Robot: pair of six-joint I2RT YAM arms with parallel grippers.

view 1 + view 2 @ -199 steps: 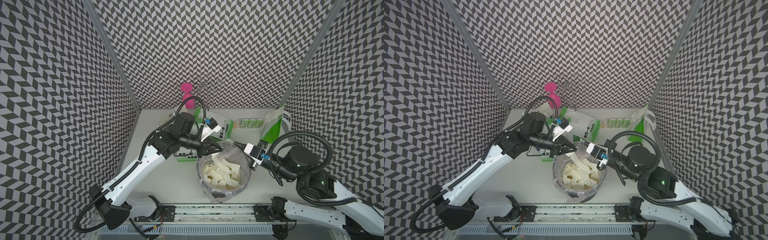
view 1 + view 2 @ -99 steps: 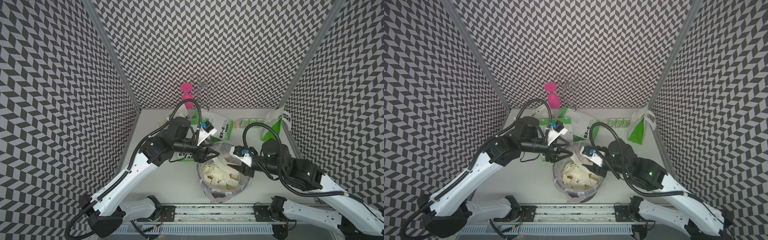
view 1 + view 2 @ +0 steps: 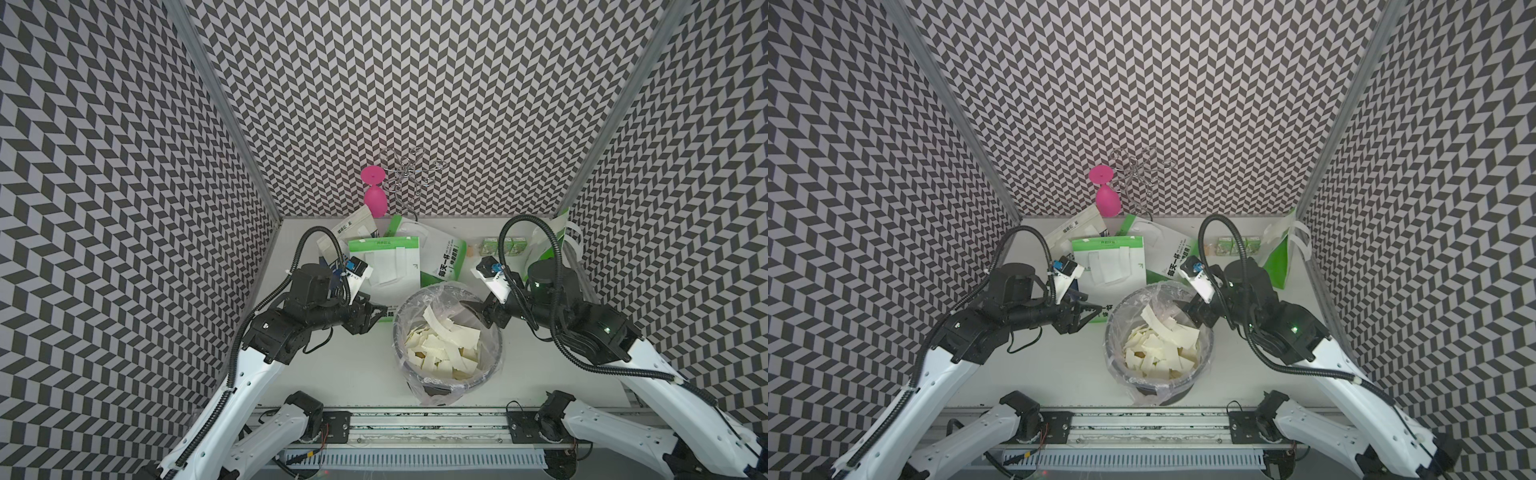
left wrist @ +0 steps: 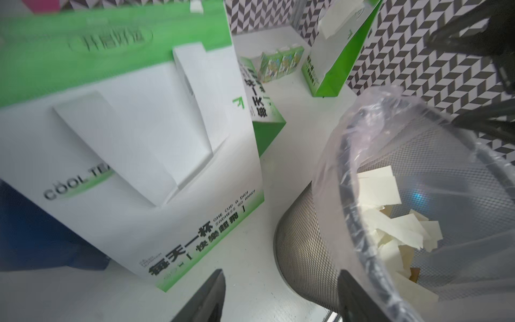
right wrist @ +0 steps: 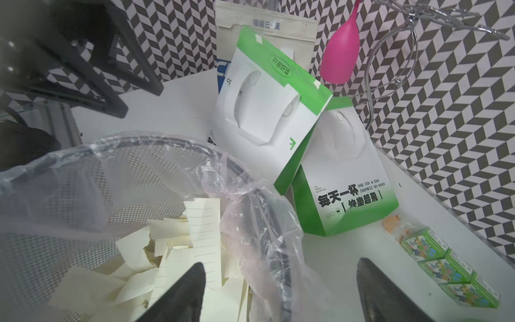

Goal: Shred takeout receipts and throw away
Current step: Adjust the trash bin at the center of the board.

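We see torn takeout receipts (image 3: 442,348) (cream, ragged scraps) heaped inside the plastic-lined mesh wastebasket (image 3: 498,345). The left end effector (image 3: 380,314) and right end effector (image 3: 471,312) hang by its rim, both spread, empty.

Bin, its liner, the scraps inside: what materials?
Bin: likely metal mesh, grey, fine see-through grid. Liner: thin clear plastic film, crinkled, glossy. Receipt scraps: matte cream paper, ragged torn edges, faint ruled lines.

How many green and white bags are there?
3. Front bag behind the bin; second bag beside it; third bag by the right wall. More may be hidden.
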